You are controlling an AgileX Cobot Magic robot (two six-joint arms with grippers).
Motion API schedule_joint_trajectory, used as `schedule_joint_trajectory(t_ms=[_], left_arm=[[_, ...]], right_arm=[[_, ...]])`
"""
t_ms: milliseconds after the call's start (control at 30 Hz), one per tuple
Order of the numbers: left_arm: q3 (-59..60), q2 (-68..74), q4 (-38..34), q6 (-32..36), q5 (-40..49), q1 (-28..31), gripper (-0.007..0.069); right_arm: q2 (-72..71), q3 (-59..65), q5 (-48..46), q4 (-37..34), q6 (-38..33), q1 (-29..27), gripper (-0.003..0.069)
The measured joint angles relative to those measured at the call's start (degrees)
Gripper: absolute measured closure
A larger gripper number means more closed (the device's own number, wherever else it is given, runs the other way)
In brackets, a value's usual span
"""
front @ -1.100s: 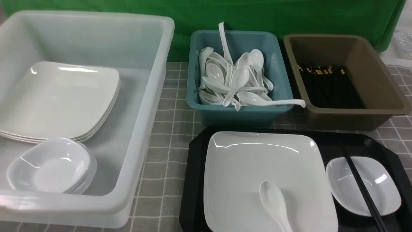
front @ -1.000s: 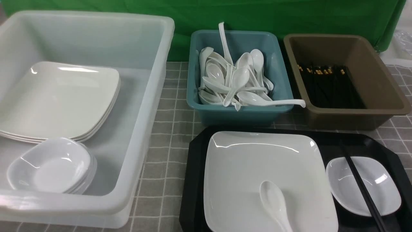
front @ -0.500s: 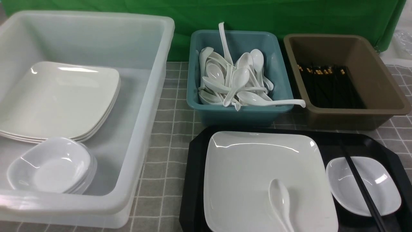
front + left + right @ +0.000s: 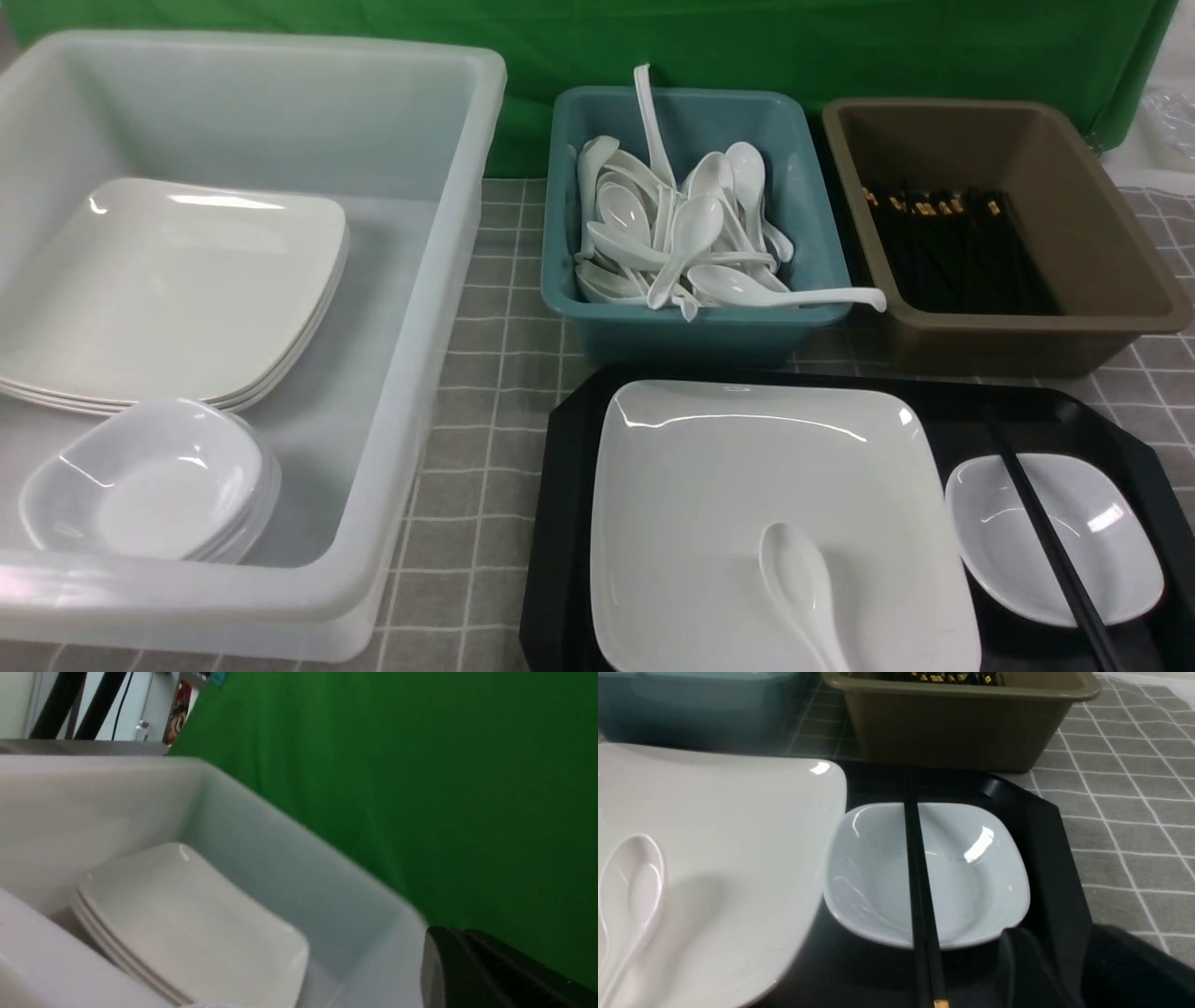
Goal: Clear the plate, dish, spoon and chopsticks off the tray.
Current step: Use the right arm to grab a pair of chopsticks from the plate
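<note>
Four Things on the Gray Cloth

A gray cloth with white lines covers the table. The black tray lies on it, near the right pincer. Ahead of that pincer, past the tray, sits a brown tub. A blue tub stands ahead and to its left. Farther left is a big white tub.

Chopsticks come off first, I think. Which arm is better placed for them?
Probably the right: its wrist view shows the chopsticks lying across the dish, beside one of its fingers. The left wrist view shows the white tub instead.
</note>
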State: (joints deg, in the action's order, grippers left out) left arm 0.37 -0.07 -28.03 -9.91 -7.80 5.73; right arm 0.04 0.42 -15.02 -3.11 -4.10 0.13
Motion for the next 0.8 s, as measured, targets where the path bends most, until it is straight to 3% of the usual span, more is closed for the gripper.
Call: schedule_joint_trajectory(t_ms=[100, 200, 267, 333, 400, 533, 800], left_arm=[[-0.84, 0.00, -2.03, -5.09, -0.81, -0.06, 0.0604], [-8.08, 0.44, 2.96, -6.38, 9.86, -1.54, 0.0604], [-16.35, 4.72, 5.92, 0.11, 23.19, -4.17, 0.0604], [-19.76, 7.42, 6.31, 3.93, 26.97, -5.33, 0.0604], [-27.30, 15.72, 6.53, 11.87, 37.57, -8.04, 0.0604], [-35.90, 29.55, 6.59, 19.43, 49.07, -10.98, 0.0604], [-42.62, 48.33, -1.50, 31.48, 42.94, -25.50, 0.0604]], right_arm=[[0.00, 0.00, 0.00, 0.00, 0.00, 0.00, 0.0419], [0.00, 0.00, 0.00, 0.00, 0.00, 0.00, 0.0419], [0.00, 0.00, 0.00, 0.00, 0.00, 0.00, 0.0419], [0.00, 0.00, 0.00, 0.00, 0.00, 0.00, 0.0419], [0.00, 0.00, 0.00, 0.00, 0.00, 0.00, 0.0419], [0.00, 0.00, 0.00, 0.00, 0.00, 0.00, 0.0419], [0.00, 0.00, 0.00, 0.00, 0.00, 0.00, 0.0419]])
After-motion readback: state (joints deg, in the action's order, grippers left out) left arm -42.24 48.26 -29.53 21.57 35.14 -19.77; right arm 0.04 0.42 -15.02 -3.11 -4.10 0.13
